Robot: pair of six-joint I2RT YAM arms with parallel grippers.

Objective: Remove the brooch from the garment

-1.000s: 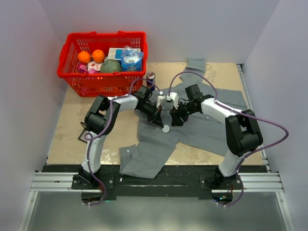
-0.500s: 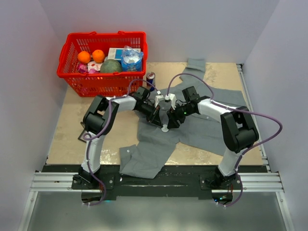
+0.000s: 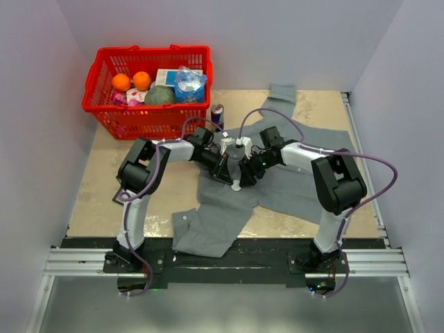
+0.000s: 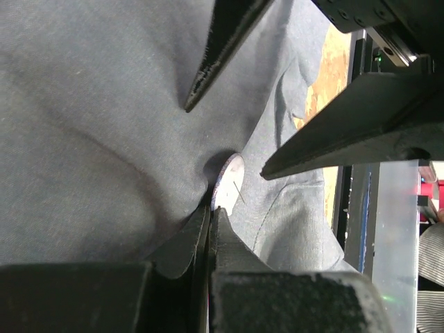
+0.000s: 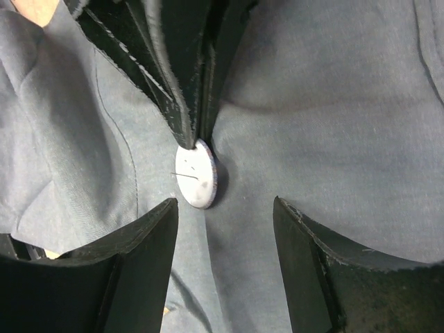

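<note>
Brooch (image 5: 198,173), a pale disc edge-up on the grey garment (image 3: 291,186), lies near the middle of the bench (image 3: 97,187). The left pincer (image 4: 209,211) is clenched on its rim. The right pincer (image 5: 225,202) is spread wide, one finger on either side just short of the disc and not touching it. The shirt reaches toward the right edge, and one sleeve hangs over the near edge. Bare tan surface runs along the left edge. A red basket (image 3: 104,114) fills the far left corner, with a can (image 3: 217,112) beside it. Pale walls enclose three sides.
</note>
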